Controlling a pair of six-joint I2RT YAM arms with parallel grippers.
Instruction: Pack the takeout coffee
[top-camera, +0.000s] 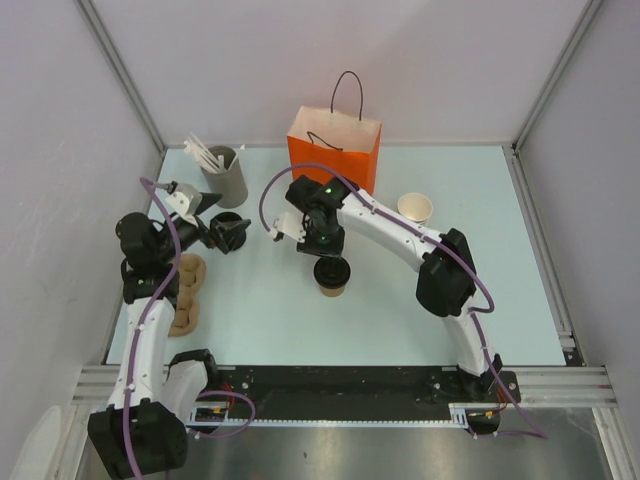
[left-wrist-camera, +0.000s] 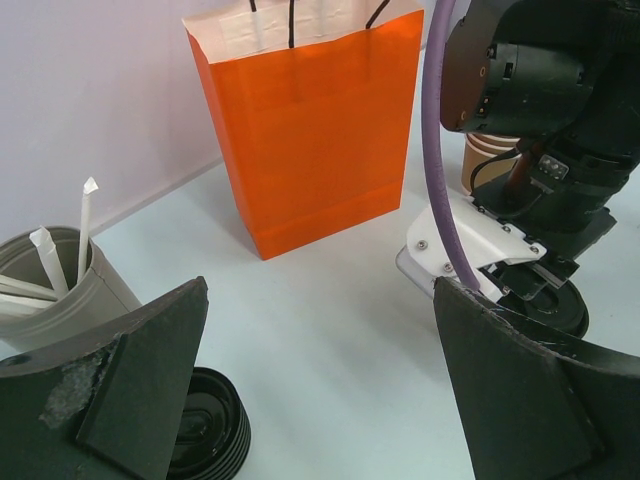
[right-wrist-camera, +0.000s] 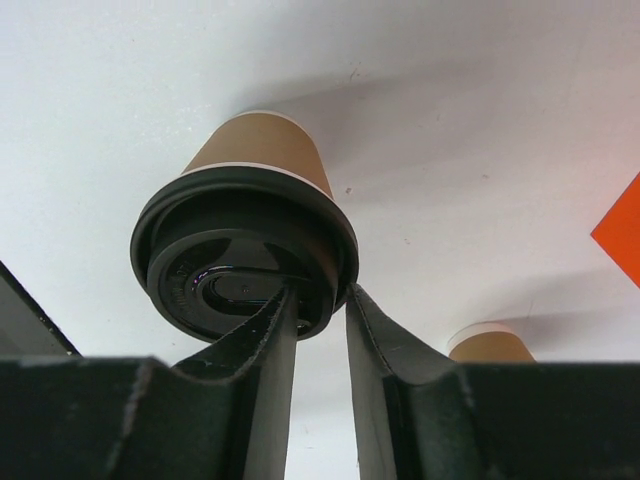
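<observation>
The takeout coffee (top-camera: 331, 278), a tan paper cup with a black lid (right-wrist-camera: 245, 255), stands upright mid-table in front of the orange paper bag (top-camera: 335, 150). My right gripper (top-camera: 328, 262) reaches down onto it. In the right wrist view its fingers (right-wrist-camera: 320, 292) straddle the lid's rim, one tip on the lid's top and one outside the edge, with a narrow gap between them: open. My left gripper (top-camera: 218, 215) hovers wide open at the left (left-wrist-camera: 320, 288), holding nothing, high above a stack of black lids (left-wrist-camera: 205, 430).
The bag (left-wrist-camera: 310, 130) stands upright and open at the table's back. A grey holder with wrapped straws (top-camera: 225, 172) is at back left. Lidless tan cups (top-camera: 415, 208) stand right of the bag. Tan pieces (top-camera: 188, 290) lie by the left arm.
</observation>
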